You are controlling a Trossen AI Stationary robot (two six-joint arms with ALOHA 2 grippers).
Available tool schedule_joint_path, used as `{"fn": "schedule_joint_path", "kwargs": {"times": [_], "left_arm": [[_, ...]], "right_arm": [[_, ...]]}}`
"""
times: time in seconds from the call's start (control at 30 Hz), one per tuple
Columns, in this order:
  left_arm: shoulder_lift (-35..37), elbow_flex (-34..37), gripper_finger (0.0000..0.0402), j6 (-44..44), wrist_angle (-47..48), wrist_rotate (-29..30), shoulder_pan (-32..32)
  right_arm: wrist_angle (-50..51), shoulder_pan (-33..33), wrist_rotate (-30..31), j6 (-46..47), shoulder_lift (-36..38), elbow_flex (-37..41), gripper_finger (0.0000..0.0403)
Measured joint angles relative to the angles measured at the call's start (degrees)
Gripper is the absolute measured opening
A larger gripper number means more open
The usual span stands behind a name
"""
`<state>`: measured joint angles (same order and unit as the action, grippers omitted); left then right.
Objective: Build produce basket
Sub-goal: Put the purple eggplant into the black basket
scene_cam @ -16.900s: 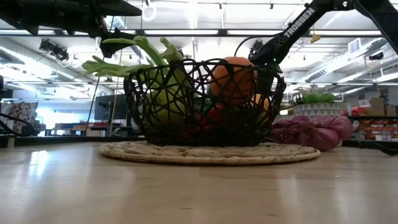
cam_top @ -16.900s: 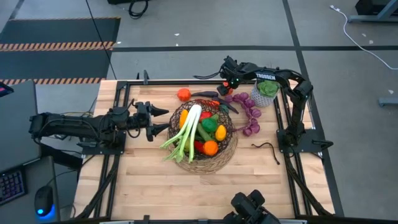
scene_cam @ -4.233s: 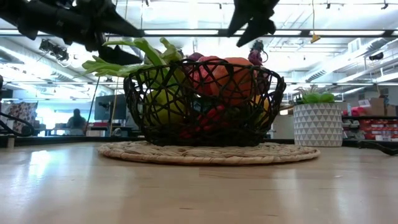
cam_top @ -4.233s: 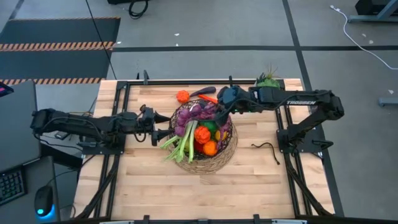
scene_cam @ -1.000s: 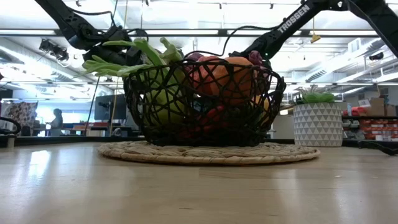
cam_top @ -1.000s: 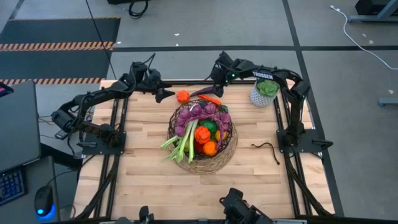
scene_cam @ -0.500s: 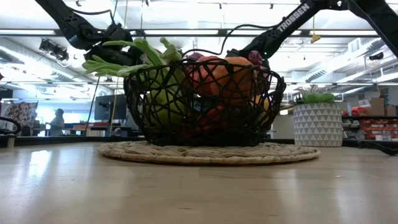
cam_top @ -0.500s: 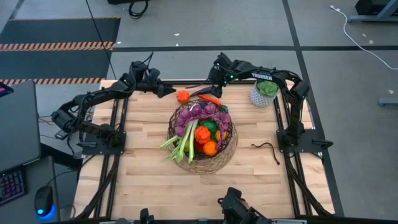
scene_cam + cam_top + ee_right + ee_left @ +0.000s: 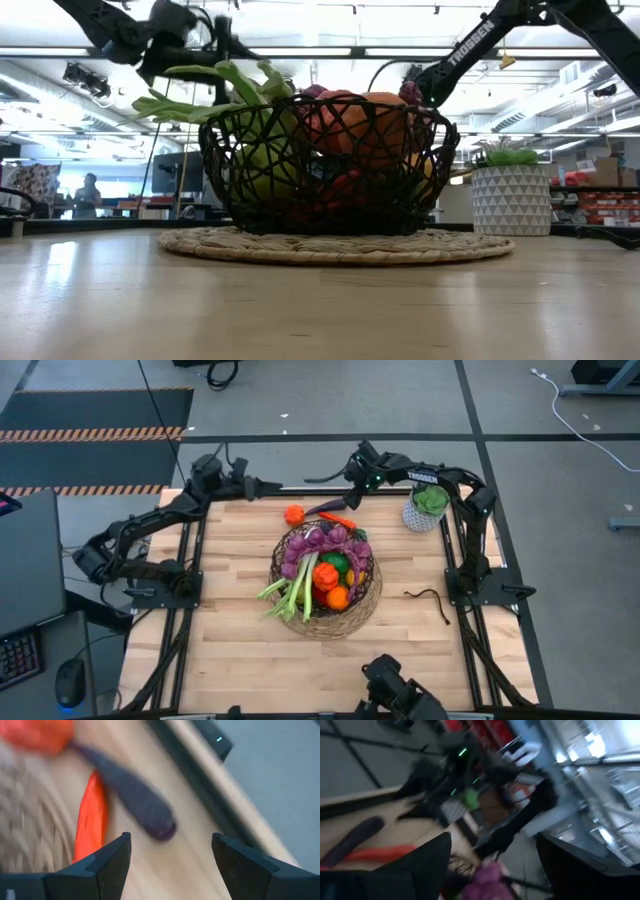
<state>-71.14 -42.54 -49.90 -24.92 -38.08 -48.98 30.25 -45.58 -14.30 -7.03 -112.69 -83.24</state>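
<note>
basket [image 9: 366, 600]: dark wire, upright, mid-table | produce [image 9: 322, 565]: heaped inside; some [image 9: 294, 514] on the table behind

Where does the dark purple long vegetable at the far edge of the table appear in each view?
High view: dark purple vegetable lies just beyond the basket, beside the orange-red pepper.
Low view: not visible; the basket hides it.
Left wrist view: left edge, above the pepper.
Right wrist view: centre, diagonal.
Shared landmark: the orange-red pepper.
</note>
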Motion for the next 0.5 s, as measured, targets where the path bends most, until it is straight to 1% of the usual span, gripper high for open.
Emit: {"fn": "schedule_joint_path", "kwargs": {"times": [0.13, 0.27, 0.5], "left_arm": [[2.2, 0.0, 0.0289, -4.2, -3.3, 1.5, 0.2], [3.4, 0.0, 0.0286, -7.8, -4.2, 3.0, 0.7], [3.5, 0.0, 0.0286, -13.0, -4.5, 2.9, 2.0]], "right_arm": [[-1.2, 0.4, -1.1, -5.3, -0.6, 1.8, 0.028], [-1.4, 0.6, -2.2, -5.8, -2.1, 2.0, 0.028], [-7.3, 2.2, -1.1, -7.1, -4.1, 2.0, 0.028]]}}
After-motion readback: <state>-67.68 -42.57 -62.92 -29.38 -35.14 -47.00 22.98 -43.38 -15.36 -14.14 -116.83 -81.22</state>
